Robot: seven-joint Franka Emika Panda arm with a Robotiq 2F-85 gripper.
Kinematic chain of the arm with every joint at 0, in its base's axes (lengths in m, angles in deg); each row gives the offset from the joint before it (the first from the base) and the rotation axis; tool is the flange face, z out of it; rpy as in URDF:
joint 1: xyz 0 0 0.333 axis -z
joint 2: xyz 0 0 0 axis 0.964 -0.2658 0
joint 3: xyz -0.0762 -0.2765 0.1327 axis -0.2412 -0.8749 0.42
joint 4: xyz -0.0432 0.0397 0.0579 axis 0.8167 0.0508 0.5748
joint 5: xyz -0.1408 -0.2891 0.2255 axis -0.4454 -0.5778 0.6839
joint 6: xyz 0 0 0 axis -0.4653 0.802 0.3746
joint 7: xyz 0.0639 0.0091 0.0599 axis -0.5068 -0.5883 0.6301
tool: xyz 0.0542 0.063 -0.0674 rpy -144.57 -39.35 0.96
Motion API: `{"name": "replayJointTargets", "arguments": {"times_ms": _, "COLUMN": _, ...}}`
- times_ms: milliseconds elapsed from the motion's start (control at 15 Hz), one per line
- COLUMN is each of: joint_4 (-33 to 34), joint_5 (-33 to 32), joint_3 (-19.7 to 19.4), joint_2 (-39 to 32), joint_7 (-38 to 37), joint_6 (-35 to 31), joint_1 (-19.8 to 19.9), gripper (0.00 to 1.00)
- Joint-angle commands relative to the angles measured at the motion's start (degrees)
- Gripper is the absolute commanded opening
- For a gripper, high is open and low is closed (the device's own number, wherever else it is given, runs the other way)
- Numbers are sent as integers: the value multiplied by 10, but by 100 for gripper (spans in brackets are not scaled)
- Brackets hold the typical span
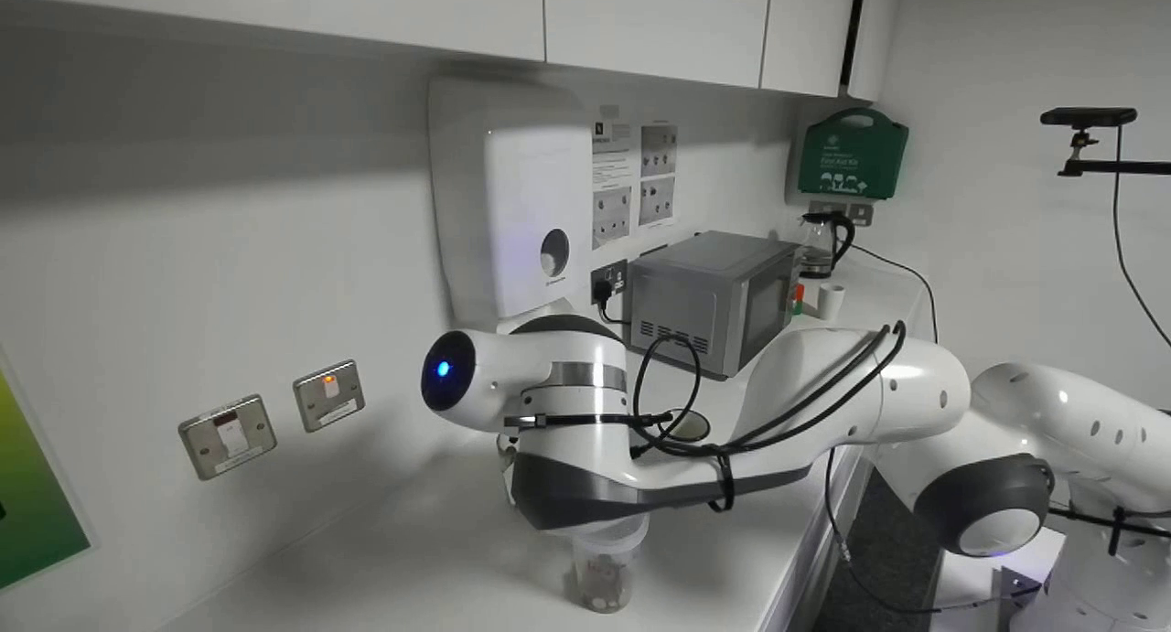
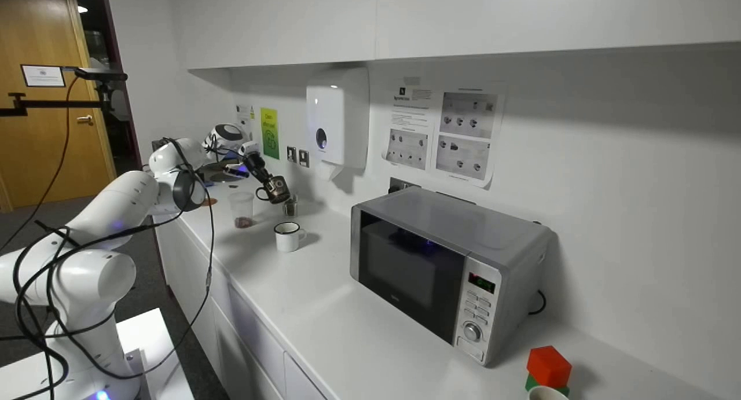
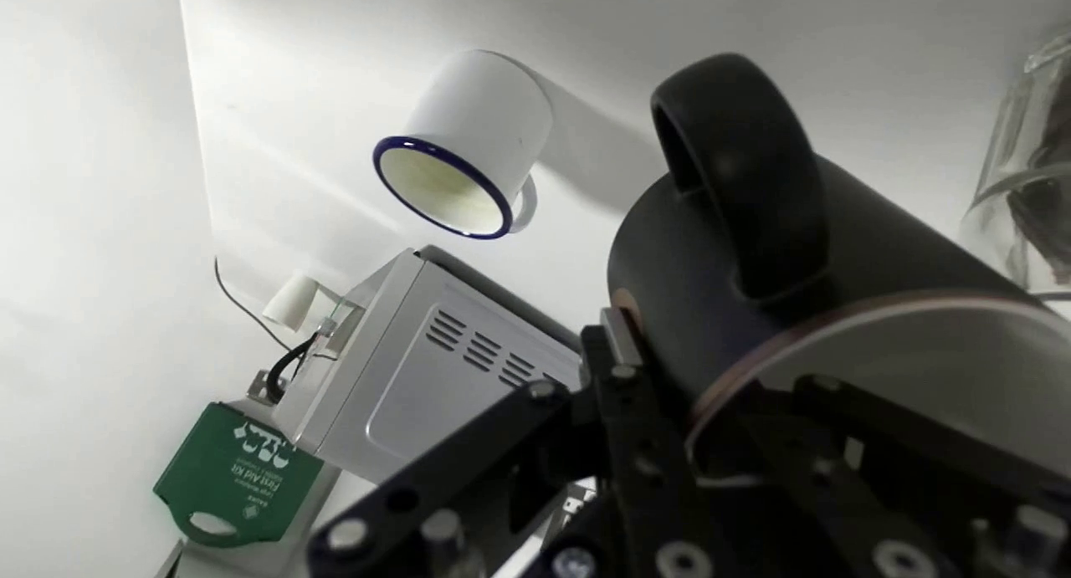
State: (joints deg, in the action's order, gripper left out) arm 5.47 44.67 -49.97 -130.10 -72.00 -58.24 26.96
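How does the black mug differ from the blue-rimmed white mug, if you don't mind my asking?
The black mug is dark outside with a brownish rim, while the blue-rimmed white mug is white outside. The black mug is held tilted in the gripper; the blue-rimmed white mug stands upright on the counter, ungripped. Both have a handle and a pale inside.

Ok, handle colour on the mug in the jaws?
Black; the handle shows best in the wrist view.

White counter [image 2: 312, 307] in an exterior view; microwave [image 2: 443, 267] right of centre; white mug [image 2: 287, 240] and clear cup [image 2: 241, 209] centre-left.
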Motion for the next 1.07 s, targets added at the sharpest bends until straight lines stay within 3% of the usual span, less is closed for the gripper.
{"name": "replayJointTargets", "arguments": {"times_ms": 0, "joint_4": 0, "joint_5": 44, "joint_3": -8, "joint_2": 17, "joint_7": -30, "joint_6": -37, "joint_1": 18, "gripper": 2}}
{"name": "replayJointTargets", "arguments": {"times_ms": 467, "joint_4": 0, "joint_5": 101, "joint_3": -15, "joint_2": 20, "joint_7": -85, "joint_6": -71, "joint_1": 41, "gripper": 2}}
{"name": "replayJointTargets", "arguments": {"times_ms": 733, "joint_4": 0, "joint_5": 113, "joint_3": -16, "joint_2": 19, "joint_7": -63, "joint_6": -97, "joint_1": 42, "gripper": 2}}
{"name": "replayJointTargets", "arguments": {"times_ms": 800, "joint_4": 0, "joint_5": 111, "joint_3": -22, "joint_2": 7, "joint_7": -73, "joint_6": -77, "joint_1": 38, "gripper": 9}}
{"name": "replayJointTargets", "arguments": {"times_ms": 1000, "joint_4": 0, "joint_5": 113, "joint_3": -22, "joint_2": 7, "joint_7": -72, "joint_6": -86, "joint_1": 38, "gripper": 9}}
